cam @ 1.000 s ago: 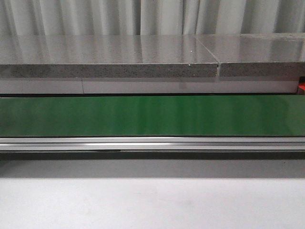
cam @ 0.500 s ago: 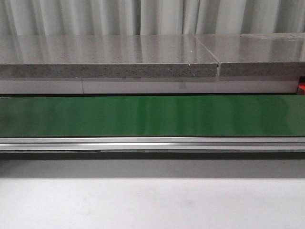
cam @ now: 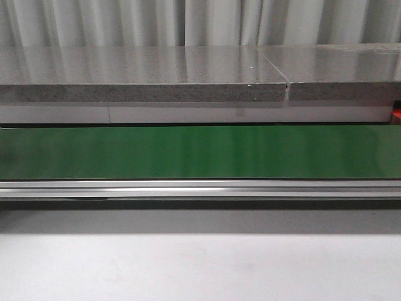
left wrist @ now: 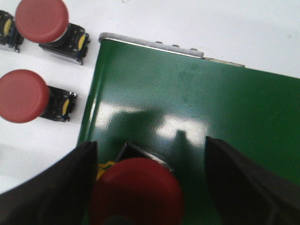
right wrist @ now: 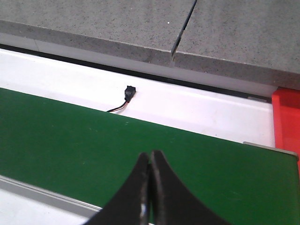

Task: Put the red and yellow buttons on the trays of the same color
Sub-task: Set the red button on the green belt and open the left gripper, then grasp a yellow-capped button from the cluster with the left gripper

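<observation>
Domed red button [left wrist: 136, 190] on glossy green belt [left wrist: 197, 103]

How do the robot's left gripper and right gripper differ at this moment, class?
The left gripper is open, its fingers either side of a red button; the right gripper is shut with nothing between its fingers. White surface with two more red buttons lies beside the left gripper; a red tray edge lies near the right. Both hover over the green belt.
</observation>
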